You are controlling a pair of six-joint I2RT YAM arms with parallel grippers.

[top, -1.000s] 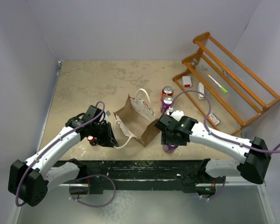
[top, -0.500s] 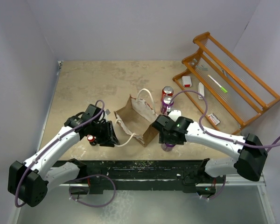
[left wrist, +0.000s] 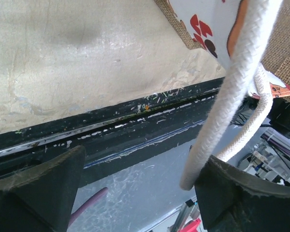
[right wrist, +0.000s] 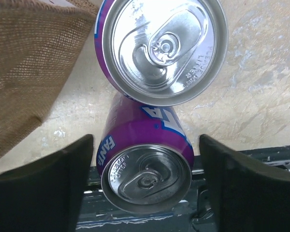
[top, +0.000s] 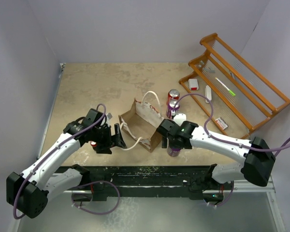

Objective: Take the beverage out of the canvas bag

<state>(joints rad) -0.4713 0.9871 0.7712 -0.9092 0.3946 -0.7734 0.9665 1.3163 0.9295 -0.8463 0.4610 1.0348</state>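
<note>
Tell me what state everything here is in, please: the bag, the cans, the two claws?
canvas bag, upright, top open.
left claw, open.
near handle, drooping between its fingers.
purple can at the table edge, upright, sealed.
purple can behind it, upright, sealed.
red can, upright, outside the bag.
right claw, open, astride the table-edge can.

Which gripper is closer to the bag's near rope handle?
Left. The left gripper is right at the handle, and the rope loop hangs between its open fingers. The right gripper is on the other side of the bag, open around a purple can.
</note>
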